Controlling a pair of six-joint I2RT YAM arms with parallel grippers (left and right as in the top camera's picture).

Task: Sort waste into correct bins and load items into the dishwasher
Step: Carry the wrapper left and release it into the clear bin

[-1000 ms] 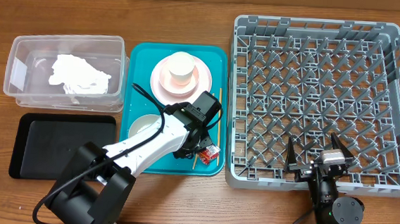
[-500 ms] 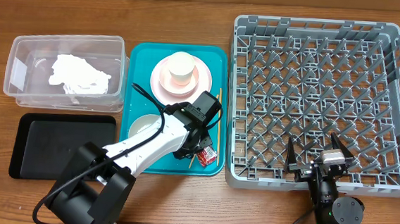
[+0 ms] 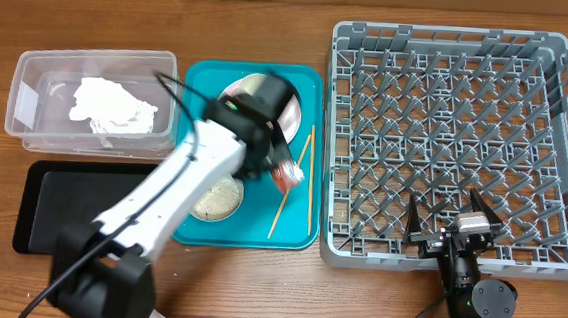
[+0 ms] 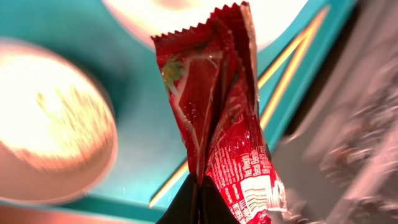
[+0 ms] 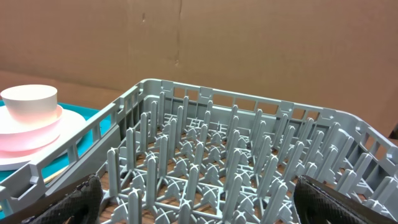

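Note:
My left gripper (image 3: 281, 169) is shut on the small red sauce packet (image 3: 288, 173) and holds it above the teal tray (image 3: 198, 75). In the left wrist view the packet (image 4: 217, 106) rises from my shut jaws (image 4: 199, 199). Below lie two wooden chopsticks (image 3: 302, 185) and a bowl (image 3: 216, 196) with rice scraps. My arm partly hides the pink plate (image 3: 289, 117). The cream cup (image 5: 28, 102) stands on that plate (image 5: 31, 134). The crumpled napkin (image 3: 112, 107) lies in the clear tub (image 3: 30, 66). My right gripper (image 3: 450, 226) is open at the grey dish rack's (image 3: 550, 148) front edge.
The shallow black tray (image 3: 90, 206) lies in front of the clear tub at the left. The dish rack fills the right half of the table, and its pegs (image 5: 236, 155) stand between my right fingers.
My left gripper has lifted the red packet from the teal tray's front right corner and swung up and back. The chopsticks and rice bowl are now uncovered. The right arm has not moved.

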